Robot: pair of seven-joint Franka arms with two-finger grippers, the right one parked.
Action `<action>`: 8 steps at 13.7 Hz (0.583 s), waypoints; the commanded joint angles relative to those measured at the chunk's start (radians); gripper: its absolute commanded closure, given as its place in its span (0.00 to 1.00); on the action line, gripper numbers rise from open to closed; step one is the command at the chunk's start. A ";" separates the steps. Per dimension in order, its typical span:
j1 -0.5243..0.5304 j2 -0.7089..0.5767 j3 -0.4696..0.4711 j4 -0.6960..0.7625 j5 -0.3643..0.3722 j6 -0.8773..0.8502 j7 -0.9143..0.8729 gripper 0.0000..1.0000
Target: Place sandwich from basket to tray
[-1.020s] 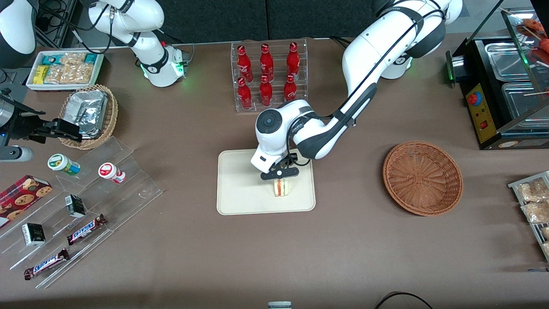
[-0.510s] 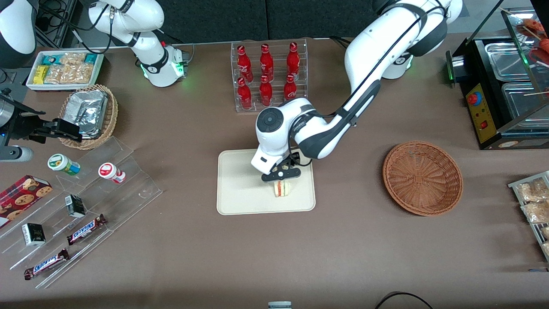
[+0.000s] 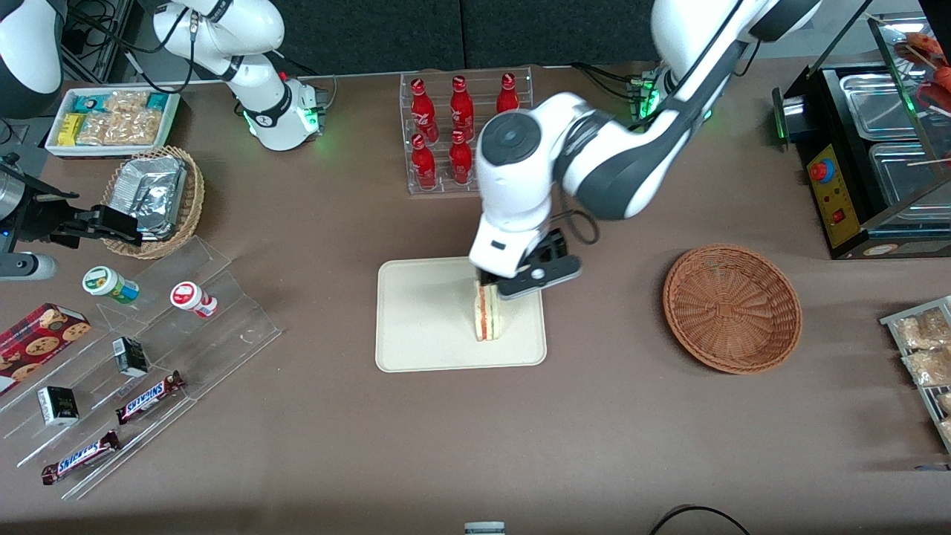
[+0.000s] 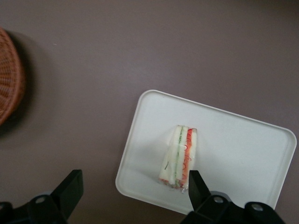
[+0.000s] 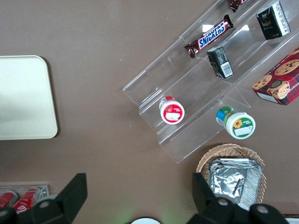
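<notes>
Stretching across the brown desk [image 3: 631,416], the working arm [image 3: 631,156] reaches in from the desk's edge farthest from the front camera and ends above the tray. The basket [image 3: 732,307] sits toward the working arm's end of the desk, well apart from the tray, and in the front view its bowl holds nothing; the left wrist view catches only a curved slice of its woven rim [image 4: 9,81]. The tray [image 3: 416,327] lies near the middle of the desk, nearer the front camera than the rack of red bottles [image 3: 464,130]. The right wrist view shows just two rounded corners of the tray [image 5: 28,98], with none of its contents.

The gripper [image 3: 516,276] hangs over the tray's edge farthest from the front camera, raised clear of it. In the front view its fingers are hidden under the wrist; the left wrist view shows them [image 4: 70,189] spread wide with nothing between. The sandwich [image 3: 487,312] stands on the tray, near its middle, slightly toward the basket. Its red and green filling stripes [image 4: 181,156] are plainest from the left wrist view.
</notes>
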 commanded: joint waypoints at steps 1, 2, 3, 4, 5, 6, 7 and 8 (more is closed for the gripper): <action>0.049 -0.105 0.005 -0.031 -0.030 -0.112 -0.014 0.01; 0.080 -0.133 0.004 -0.033 -0.044 -0.135 -0.008 0.01; 0.109 -0.157 0.003 -0.037 -0.071 -0.146 0.003 0.01; 0.141 -0.180 0.003 -0.041 -0.088 -0.158 0.011 0.01; 0.166 -0.190 0.003 -0.041 -0.091 -0.181 0.038 0.01; 0.189 -0.205 0.003 -0.039 -0.095 -0.200 0.075 0.01; 0.217 -0.220 0.003 -0.038 -0.114 -0.215 0.110 0.01; 0.259 -0.242 0.003 -0.037 -0.134 -0.227 0.138 0.01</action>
